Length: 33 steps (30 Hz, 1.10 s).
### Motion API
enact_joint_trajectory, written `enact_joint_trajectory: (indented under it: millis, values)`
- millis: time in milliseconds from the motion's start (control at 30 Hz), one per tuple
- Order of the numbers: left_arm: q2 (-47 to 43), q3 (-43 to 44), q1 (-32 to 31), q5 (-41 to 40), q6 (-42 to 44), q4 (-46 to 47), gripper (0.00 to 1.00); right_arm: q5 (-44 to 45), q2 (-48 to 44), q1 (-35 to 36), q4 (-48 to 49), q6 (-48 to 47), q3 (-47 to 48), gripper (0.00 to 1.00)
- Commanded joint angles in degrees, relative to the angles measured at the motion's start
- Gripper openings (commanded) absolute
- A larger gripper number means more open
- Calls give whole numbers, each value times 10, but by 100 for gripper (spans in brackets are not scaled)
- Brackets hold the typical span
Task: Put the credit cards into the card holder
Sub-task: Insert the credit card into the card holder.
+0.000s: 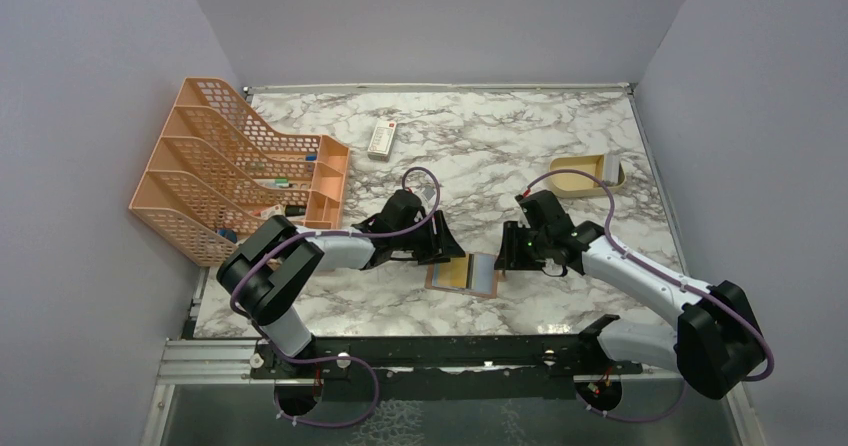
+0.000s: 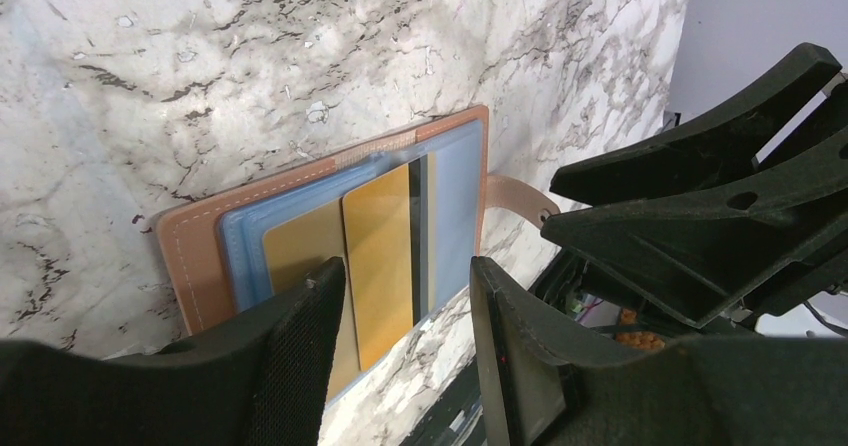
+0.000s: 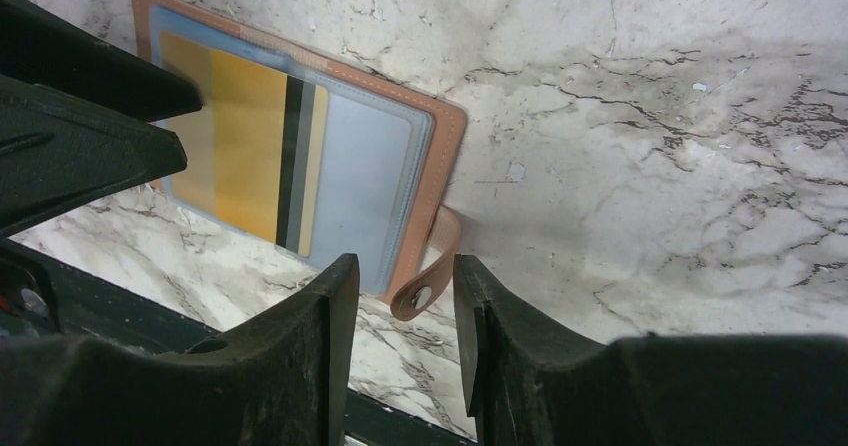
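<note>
Claws (image 2: 407,271) (image 3: 405,263) part-open, empty, flanking card holder (image 3: 448,141)

desk (image 1: 520,136): white marble, grey-brown veins
card holder (image 3: 448,131): tan-brown, pale stitching
cards (image 3: 245,141): gold-yellow, black, grey
rack (image 1: 215,181): orange mesh
my left gripper (image 2: 408,286): black
my right gripper (image 3: 400,276): black

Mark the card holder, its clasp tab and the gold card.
card holder (image 2: 190,251): left wrist view, brown leather border.
clasp tab (image 3: 421,294): right wrist view, snap end.
gold card (image 3: 248,146): right wrist view, face.
</note>
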Motion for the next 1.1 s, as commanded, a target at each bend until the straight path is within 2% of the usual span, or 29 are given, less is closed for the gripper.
enact_joint_trajectory:
  millis: [0,267,533,833,1067]
  values:
    - [-19,-9,-1,-5,3,-4,51,14,-6,3,-10,8,-3,38]
    - [-19,-16,-7,3,-1,-4,52,8,3,4,13,9,-20,27]
    - [-9,-12,-18,2,-6,-4,52,11,13,4,26,10,-32,26]
    - [3,-1,-29,1,-7,-4,52,1,24,5,49,10,-42,17]
    - [13,7,-34,0,-6,-3,52,-6,29,5,57,9,-45,15]
